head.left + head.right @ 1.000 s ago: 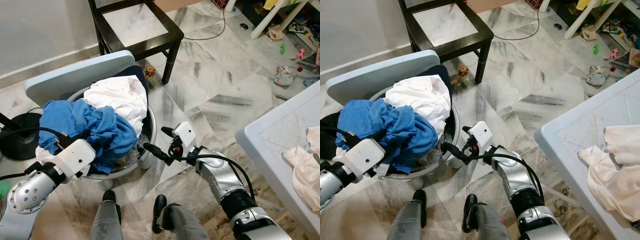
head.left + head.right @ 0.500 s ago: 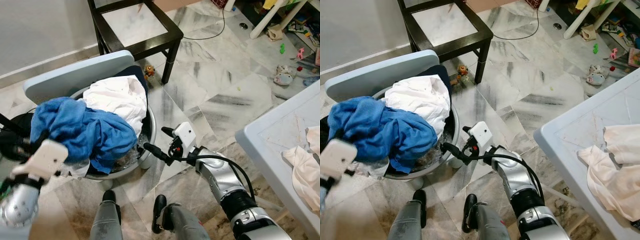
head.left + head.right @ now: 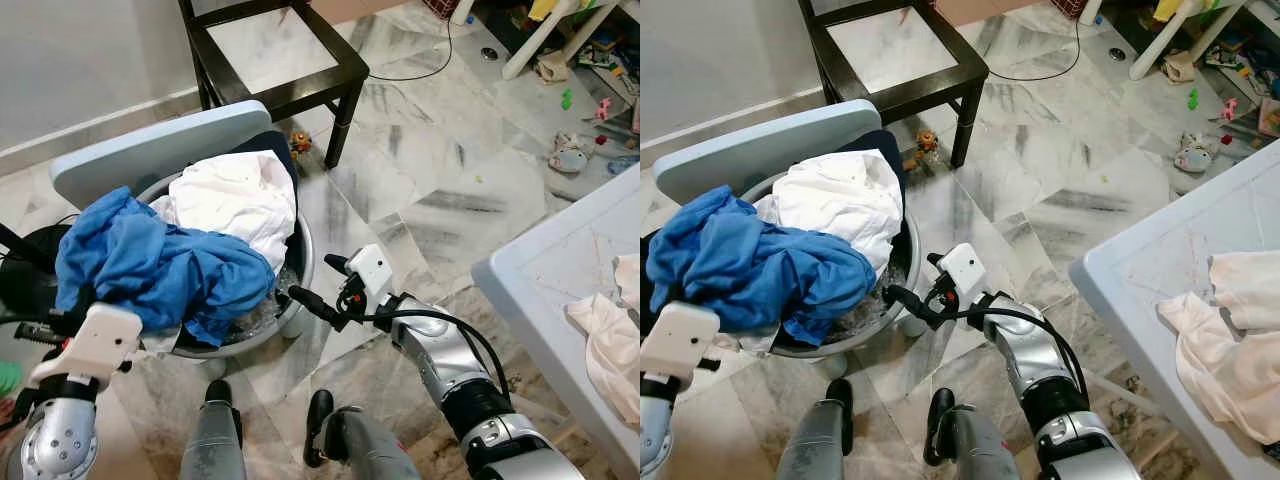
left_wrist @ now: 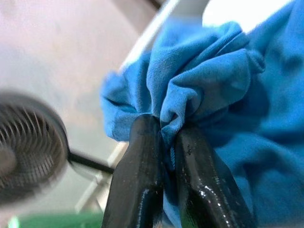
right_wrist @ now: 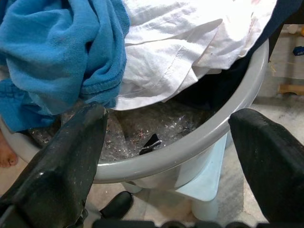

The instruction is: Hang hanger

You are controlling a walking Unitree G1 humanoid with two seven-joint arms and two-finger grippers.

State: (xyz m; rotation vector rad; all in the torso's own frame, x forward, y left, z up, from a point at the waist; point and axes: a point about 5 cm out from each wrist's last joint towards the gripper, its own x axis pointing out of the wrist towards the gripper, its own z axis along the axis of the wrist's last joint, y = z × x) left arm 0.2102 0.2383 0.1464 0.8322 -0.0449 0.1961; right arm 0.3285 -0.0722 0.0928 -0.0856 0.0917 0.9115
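Note:
A grey round basin (image 3: 296, 285) stands on a light-blue seat, heaped with laundry. A blue cloth (image 3: 150, 270) lies over its left side, and a white cloth (image 3: 235, 200) sits on top toward the back. My left gripper (image 4: 166, 137) is shut on a fold of the blue cloth at the basin's left edge (image 3: 72, 322). My right gripper (image 3: 318, 282) is open, hovering just outside the basin's right rim, and its fingers (image 5: 71, 156) frame the rim and the cloths. I see no hanger.
A light-blue board (image 3: 150, 150) leans behind the basin, with a black chair (image 3: 275, 60) beyond it. A light-blue table (image 3: 560, 280) with a cream cloth (image 3: 605, 340) stands at the right. A fan (image 3: 20, 290) is at the left. Toys (image 3: 570, 155) lie on the floor.
My left gripper has drawn back to the left and toward me with the blue cloth, stretching it over the basin's left edge. The right arm has stayed still.

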